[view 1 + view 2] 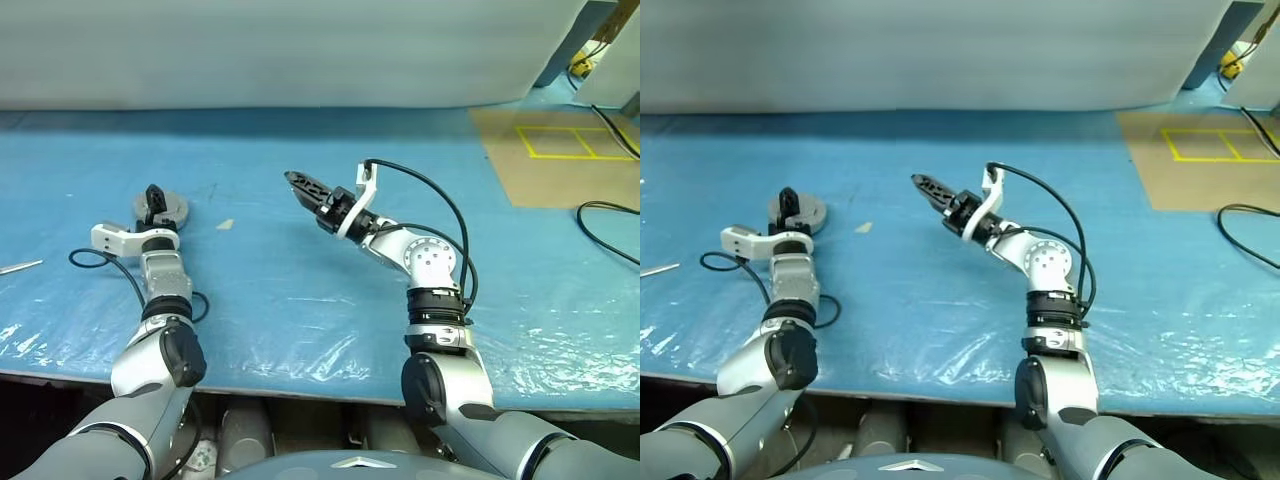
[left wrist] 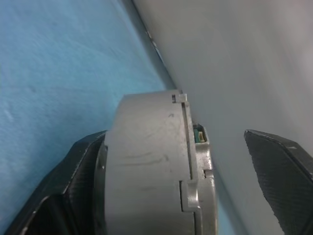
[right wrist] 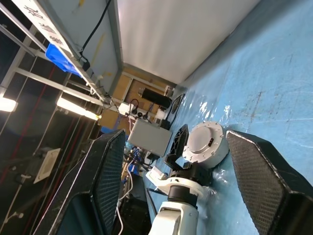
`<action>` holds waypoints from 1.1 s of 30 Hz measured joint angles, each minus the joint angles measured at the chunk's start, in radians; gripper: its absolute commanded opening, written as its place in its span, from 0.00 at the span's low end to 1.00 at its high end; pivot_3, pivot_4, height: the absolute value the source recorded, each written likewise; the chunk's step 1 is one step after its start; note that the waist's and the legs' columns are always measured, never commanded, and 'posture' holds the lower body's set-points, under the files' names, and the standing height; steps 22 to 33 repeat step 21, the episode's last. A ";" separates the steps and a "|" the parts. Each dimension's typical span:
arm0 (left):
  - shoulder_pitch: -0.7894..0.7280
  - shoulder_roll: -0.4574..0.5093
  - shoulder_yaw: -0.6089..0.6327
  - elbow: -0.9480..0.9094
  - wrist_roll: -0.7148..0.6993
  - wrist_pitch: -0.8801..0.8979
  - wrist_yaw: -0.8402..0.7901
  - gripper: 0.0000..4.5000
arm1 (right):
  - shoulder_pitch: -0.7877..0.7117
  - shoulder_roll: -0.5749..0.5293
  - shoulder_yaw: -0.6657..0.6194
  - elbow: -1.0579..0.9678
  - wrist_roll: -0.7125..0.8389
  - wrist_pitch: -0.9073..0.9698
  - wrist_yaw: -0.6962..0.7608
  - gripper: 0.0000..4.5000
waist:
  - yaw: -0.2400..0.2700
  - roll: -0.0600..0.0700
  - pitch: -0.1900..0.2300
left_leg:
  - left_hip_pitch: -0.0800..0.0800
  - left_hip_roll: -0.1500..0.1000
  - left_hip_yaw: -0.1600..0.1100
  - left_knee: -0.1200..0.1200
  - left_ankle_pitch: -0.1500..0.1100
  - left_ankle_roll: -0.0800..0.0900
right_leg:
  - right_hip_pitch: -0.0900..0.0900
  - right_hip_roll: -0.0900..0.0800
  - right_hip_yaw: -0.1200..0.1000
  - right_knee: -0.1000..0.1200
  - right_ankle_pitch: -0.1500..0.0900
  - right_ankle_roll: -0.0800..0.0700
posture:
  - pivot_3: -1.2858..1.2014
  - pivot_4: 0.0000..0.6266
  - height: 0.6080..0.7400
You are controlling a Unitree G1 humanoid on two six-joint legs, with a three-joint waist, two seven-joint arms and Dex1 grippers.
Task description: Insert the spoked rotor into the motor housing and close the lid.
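Motor housing (image 1: pixel 160 208): we see a round grey assembled disc propped on a left finger over the blue counter (image 1: pixel 300 290), at our far left, its plain lid face up; the rotor cannot be seen.
Left hand (image 1: pixel 153 200): our fingers stand wide apart around the disc, one pad (image 2: pixel 63 181) against its flat underside and the other clear of it; nothing is gripped.
Right hand (image 1: pixel 297 183): raised above mid-counter, fingers spread, holding nothing, pointing toward the left arm.
Key relation: the housing sits directly between our left fingers, well apart from the right hand; the left arm is far nearer.
Our reading: lid appears seated, so the task looks close to finished.
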 measured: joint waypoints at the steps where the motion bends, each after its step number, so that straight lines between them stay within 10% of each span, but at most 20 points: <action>1: 0.009 0.000 0.002 -0.008 0.005 -0.020 0.012 0.99 | 0.000 -0.003 0.003 0.000 -0.001 -0.001 0.004 0.77 | -0.006 0.000 0.000 | 0.000 0.000 0.000 0.000 0.000 0.000 | 0.000 0.000 0.000 0.000 0.000 0.000 | 0.52 0.24 1.00; 10: 0.214 -0.009 -0.028 -0.247 0.121 -0.114 0.173 0.99 | 0.041 -0.055 0.200 -0.001 -0.167 -0.106 0.116 0.77 | -0.015 0.000 0.000 | 0.001 0.000 0.000 -0.006 -0.001 -0.002 | -0.001 0.001 0.000 -0.004 0.000 0.000 | 0.52 0.24 1.00; 21: 0.635 -0.020 -0.369 -0.802 0.336 0.060 0.026 0.99 | 0.111 -0.107 0.463 0.013 -0.551 -0.655 0.281 0.77 | 0.003 -0.003 0.001 | -0.007 0.005 -0.001 -0.001 -0.001 -0.001 | -0.004 0.000 -0.008 -0.006 -0.003 -0.005 | 0.52 0.24 1.00; 33: 0.635 -0.020 -0.369 -0.802 0.336 0.060 0.026 0.99 | 0.111 -0.107 0.463 0.013 -0.551 -0.655 0.281 0.77 | 0.003 -0.003 0.001 | -0.007 0.005 -0.001 -0.001 -0.001 -0.001 | -0.004 0.000 -0.008 -0.006 -0.003 -0.005 | 0.52 0.24 1.00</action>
